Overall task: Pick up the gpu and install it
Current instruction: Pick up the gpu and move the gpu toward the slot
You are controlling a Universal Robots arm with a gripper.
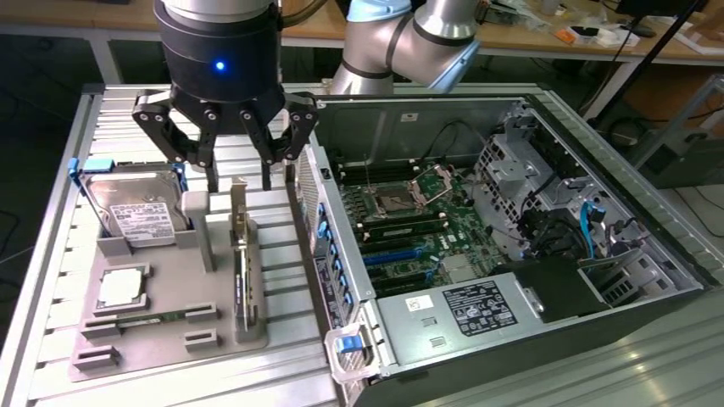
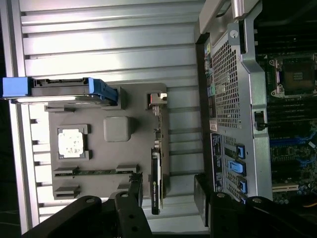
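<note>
Hovering over the gpu (image 1: 241,254), your claw (image 1: 240,174) is spread wide and empty; the card stands on edge in its grey holder (image 1: 158,292) on the tabletop (image 1: 114,114)

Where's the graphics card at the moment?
In the exterior view, the graphics card stands on edge in the grey tray on that view's left, between the hard drive and the open computer case, under the open gripper.

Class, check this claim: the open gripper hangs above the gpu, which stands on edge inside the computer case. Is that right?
Not quite. The exterior view shows the gpu standing on edge in the grey holder beside the computer case, not inside it. The open gripper does hang above it.
</note>
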